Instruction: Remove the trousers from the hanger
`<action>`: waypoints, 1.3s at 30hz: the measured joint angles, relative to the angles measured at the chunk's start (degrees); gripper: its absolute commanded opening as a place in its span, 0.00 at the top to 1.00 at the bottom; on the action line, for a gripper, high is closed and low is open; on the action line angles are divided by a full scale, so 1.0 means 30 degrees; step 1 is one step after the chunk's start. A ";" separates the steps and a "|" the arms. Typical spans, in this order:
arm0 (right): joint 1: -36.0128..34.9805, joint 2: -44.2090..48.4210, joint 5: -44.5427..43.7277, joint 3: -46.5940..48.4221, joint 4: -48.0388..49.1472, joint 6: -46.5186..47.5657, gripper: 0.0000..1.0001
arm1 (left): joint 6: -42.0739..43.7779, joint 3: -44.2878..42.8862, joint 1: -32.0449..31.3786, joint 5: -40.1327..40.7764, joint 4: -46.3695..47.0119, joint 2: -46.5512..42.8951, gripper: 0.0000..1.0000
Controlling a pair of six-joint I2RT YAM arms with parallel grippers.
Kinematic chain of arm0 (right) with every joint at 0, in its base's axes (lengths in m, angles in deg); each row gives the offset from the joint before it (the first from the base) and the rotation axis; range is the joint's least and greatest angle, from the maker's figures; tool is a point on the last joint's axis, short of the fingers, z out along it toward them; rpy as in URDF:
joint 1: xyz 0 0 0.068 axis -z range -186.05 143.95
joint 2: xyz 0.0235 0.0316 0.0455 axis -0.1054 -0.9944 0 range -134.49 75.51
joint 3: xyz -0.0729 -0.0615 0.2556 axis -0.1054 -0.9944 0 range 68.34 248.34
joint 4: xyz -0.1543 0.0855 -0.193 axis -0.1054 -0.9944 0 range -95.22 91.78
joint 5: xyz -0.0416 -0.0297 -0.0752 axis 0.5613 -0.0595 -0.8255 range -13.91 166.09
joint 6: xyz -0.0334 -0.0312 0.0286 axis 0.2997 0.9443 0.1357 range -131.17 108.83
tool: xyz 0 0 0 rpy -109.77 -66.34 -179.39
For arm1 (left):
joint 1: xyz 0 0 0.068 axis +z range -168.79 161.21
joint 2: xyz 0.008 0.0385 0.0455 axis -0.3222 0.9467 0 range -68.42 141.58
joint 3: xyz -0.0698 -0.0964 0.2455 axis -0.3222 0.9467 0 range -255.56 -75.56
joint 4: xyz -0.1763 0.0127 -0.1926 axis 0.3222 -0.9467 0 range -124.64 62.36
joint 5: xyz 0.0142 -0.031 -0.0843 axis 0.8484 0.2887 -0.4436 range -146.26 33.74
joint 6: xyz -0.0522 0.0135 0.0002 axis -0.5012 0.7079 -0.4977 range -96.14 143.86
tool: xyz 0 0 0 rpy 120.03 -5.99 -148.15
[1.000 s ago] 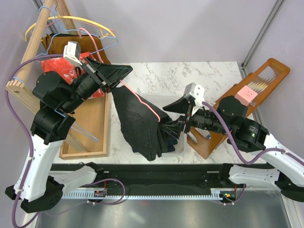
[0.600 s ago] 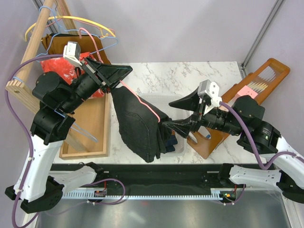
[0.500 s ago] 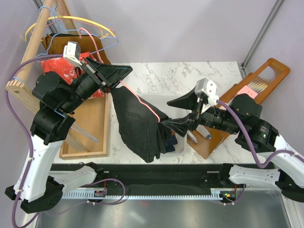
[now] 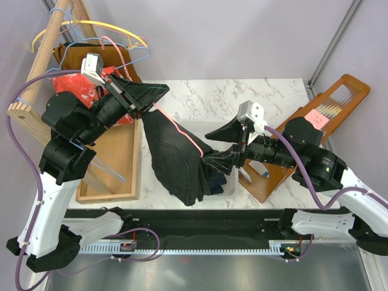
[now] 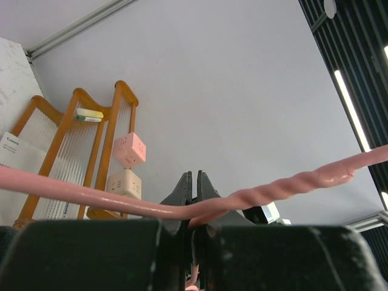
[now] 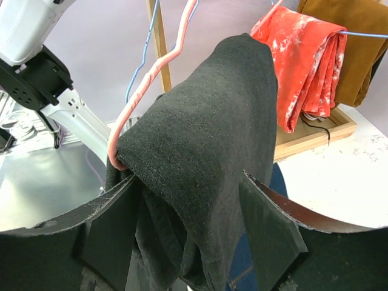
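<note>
The black trousers [image 4: 173, 157] hang folded over a pink hanger [image 4: 182, 130] above the table. My left gripper [image 4: 159, 91] is shut on the pink hanger's twisted neck [image 5: 254, 195], as the left wrist view [image 5: 194, 179] shows. My right gripper [image 4: 213, 147] is open, with its jaws on either side of the trousers' hanging fold [image 6: 206, 133]. In the right wrist view the gripper [image 6: 188, 233] has cloth between its pads [image 6: 112, 233] without pinching it. The pink hanger [image 6: 148, 82] shows at the fold's top left. The dark blue denim pair [image 4: 221, 182] lies in a clear bin below and also shows in the right wrist view [image 6: 242, 270].
A wooden rack [image 4: 45, 51] at the left carries yellow and blue wire hangers [image 4: 97, 27], a red mottled cloth [image 6: 306, 54] and a brown garment [image 6: 351, 36]. Its wooden base tray [image 4: 121, 163] lies beside the bin [image 4: 230, 191]. A wooden stand [image 4: 327, 106] with a pink cube stands at the right.
My right gripper drew back to the right and opened, then came left again, so its jaws now straddle the black trousers. The left arm and hanger have not moved.
</note>
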 measured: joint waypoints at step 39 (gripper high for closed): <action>-0.0270 -0.0495 -0.8058 -0.4728 1.0309 -0.3657 1.00 | -0.1013 0.0860 0.0036 0.0539 0.0619 -0.0364 0.98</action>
